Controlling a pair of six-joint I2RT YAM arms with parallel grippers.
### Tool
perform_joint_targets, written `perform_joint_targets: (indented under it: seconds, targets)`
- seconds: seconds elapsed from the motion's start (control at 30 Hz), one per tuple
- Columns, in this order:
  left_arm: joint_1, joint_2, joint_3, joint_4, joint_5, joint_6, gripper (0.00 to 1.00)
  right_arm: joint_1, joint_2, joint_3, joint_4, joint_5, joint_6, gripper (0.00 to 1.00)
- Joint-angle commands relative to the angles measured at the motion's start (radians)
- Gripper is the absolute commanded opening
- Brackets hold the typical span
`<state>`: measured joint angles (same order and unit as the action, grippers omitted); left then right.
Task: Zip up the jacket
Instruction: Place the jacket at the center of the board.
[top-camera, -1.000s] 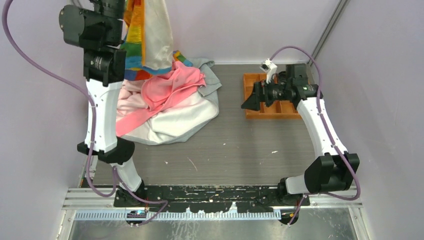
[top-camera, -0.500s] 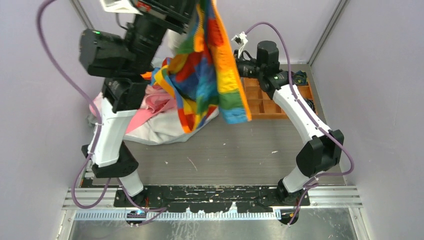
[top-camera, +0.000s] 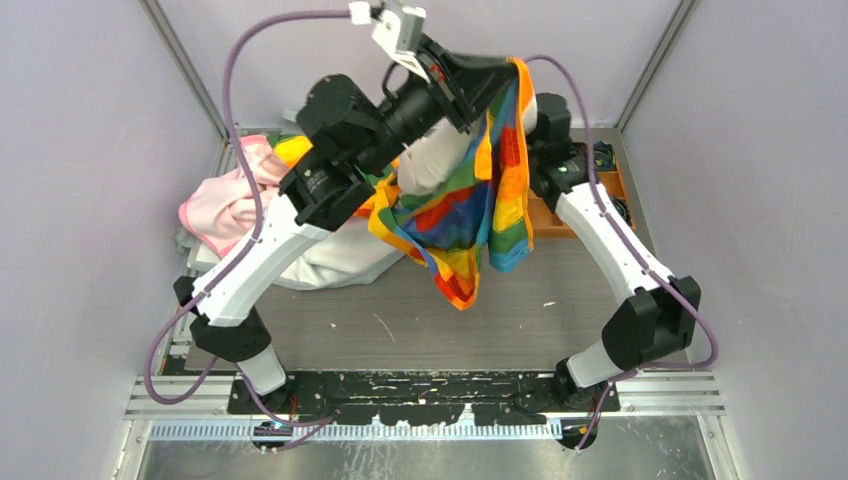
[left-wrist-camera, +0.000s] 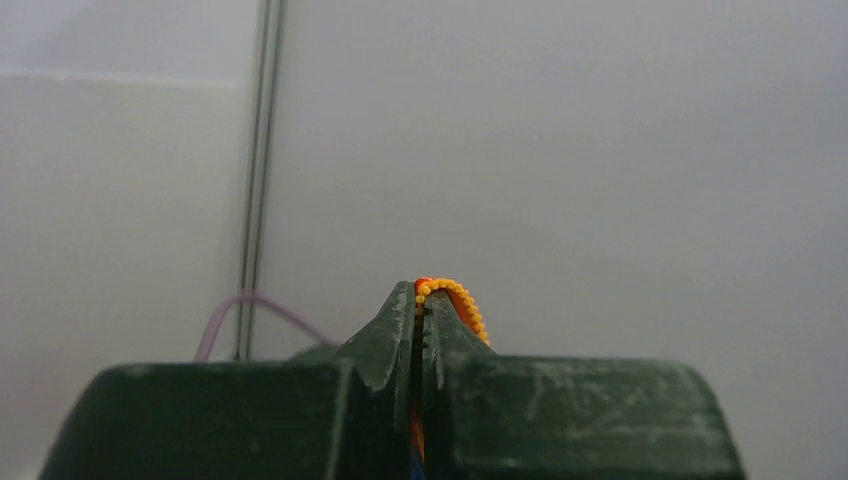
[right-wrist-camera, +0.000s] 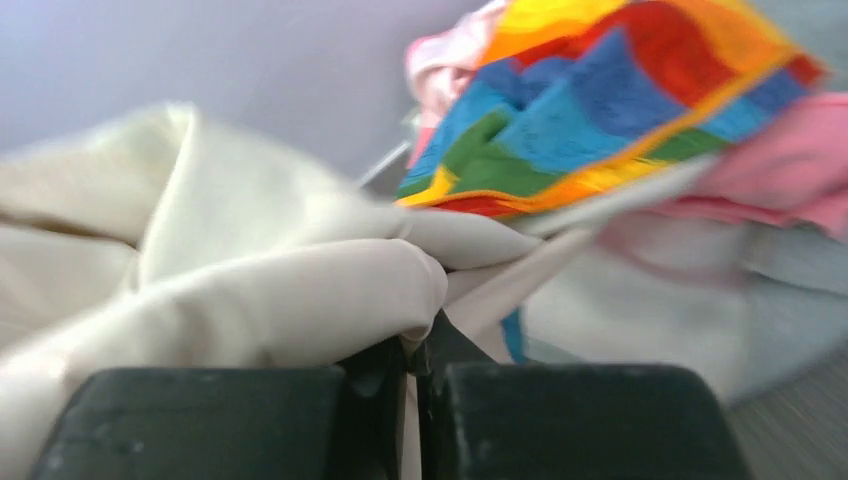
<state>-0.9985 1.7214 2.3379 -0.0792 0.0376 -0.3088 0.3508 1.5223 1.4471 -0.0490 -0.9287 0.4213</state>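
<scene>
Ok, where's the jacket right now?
Top view: the jacket hangs over the table near its centre, held by the left gripper and right gripper, right of the pink garment.

You have the jacket (top-camera: 455, 205) hanging raised over the far half of the table (top-camera: 450, 330), crumpled in loose folds, its lowest corner pointing down toward the table's middle. Blocks of red, orange, yellow, green and blue face outward. The cream lining (top-camera: 430, 160) bulges near the top. A single row of orange zipper teeth (left-wrist-camera: 455, 295) curves along one raised edge.

Right gripper (right-wrist-camera: 415, 372) and the left part of the orange tray (top-camera: 543, 216) behind the jacket (top-camera: 470, 200) from above
</scene>
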Motion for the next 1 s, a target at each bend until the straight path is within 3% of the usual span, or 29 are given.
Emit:
perform_joint_targets:
  seconds: [0.0,0.07,0.13,0.23,0.37,0.5,0.57,0.67,0.9,0.97]
  targets:
    - [0.0,-0.11,-0.215,0.067,-0.009,-0.101,0.0,-0.207,-0.122,0.017,-0.113,0.091,-0.057,0.08]
    - [0.0,-0.154,-0.397,0.117,-0.025,-0.137,0.0,-0.364,-0.126,-0.042,0.003,0.032,0.083,0.07]
    - [0.0,-0.204,-0.596,0.201,-0.079,-0.175,0.0,-0.469,-0.131,-0.102,0.024,-0.002,0.118,0.06]
    - [0.0,-0.216,-0.815,0.277,-0.122,-0.229,0.0,-0.539,-0.152,-0.161,-0.089,-0.018,-0.01,0.06]
    - [-0.001,-0.162,-0.929,0.176,-0.048,-0.272,0.02,-0.548,-0.174,-0.215,-0.29,-0.038,-0.235,0.08]
    - [-0.001,-0.117,-0.945,-0.053,0.052,-0.223,0.26,-0.549,-0.183,-0.232,-0.459,-0.029,-0.442,0.28]
    - [0.0,-0.129,-0.947,-0.166,0.049,-0.17,0.4,-0.549,-0.192,-0.249,-0.509,-0.017,-0.497,0.43]
    - [-0.001,-0.194,-0.979,-0.303,-0.019,-0.083,0.53,-0.549,-0.211,-0.285,-0.529,-0.021,-0.524,0.55]
    - [0.002,-0.467,-1.187,-0.346,-0.354,-0.011,0.96,-0.549,-0.253,-0.35,-0.496,-0.039,-0.538,0.66]
    - [0.008,-0.542,-1.251,-0.322,-0.419,-0.009,0.99,-0.549,-0.257,-0.363,-0.486,-0.05,-0.538,0.66]
